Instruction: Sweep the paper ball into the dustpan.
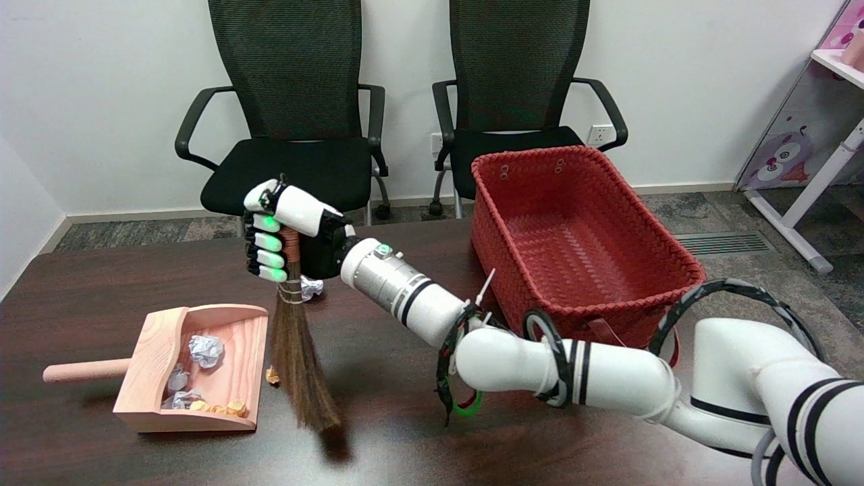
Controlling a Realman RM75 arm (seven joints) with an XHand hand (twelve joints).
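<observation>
- Right hand, left of frame centre, wrapped tight round the handle of the small straw broom; bristles hanging down and fanning toward the lower middle, tips on or just above the table — cannot tell which.
- Wooden dustpan at lower left, mouth facing right toward the broom, already holding a silver paper ball plus some crumpled bits and yellowish scraps.
- One more crumpled silver ball on the table just behind the hand, right of the broom's binding and half hidden; probably the next target.
- One small yellowish scrap between bristles and pan mouth.
- To do it well: carry bristles round to the right of the remaining ball, set tips down on the table, then drag leftward in a low, slow stroke straight at the pan's mouth.
- Keep pressure light; a hard flick likely sends the ball past the pan or shoves the pan itself.
</observation>
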